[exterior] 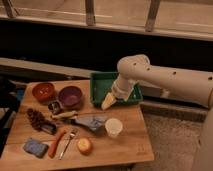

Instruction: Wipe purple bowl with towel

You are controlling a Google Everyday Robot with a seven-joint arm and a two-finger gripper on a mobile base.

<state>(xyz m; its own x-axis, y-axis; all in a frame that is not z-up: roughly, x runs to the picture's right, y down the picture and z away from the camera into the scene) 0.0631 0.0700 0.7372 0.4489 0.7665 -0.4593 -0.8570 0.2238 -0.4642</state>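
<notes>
The purple bowl (pixel 70 96) sits on the wooden table (pixel 125 145) at the back left, next to an orange-red bowl (pixel 43 91). A grey-blue towel (pixel 92 121) lies crumpled near the table's middle, in front of the purple bowl. My gripper (pixel 107 103) hangs from the white arm (pixel 165 80) over the front edge of the green tray (pixel 100 82), to the right of the purple bowl and above and behind the towel. It holds nothing that I can see.
A white cup (pixel 113 127) stands right of the towel. An orange fruit (pixel 84 145), a fork (pixel 67 142), a red tool (pixel 56 143), a blue sponge (pixel 35 148), a dark grape cluster (pixel 36 119) and a small can (pixel 54 106) lie on the table's left and front.
</notes>
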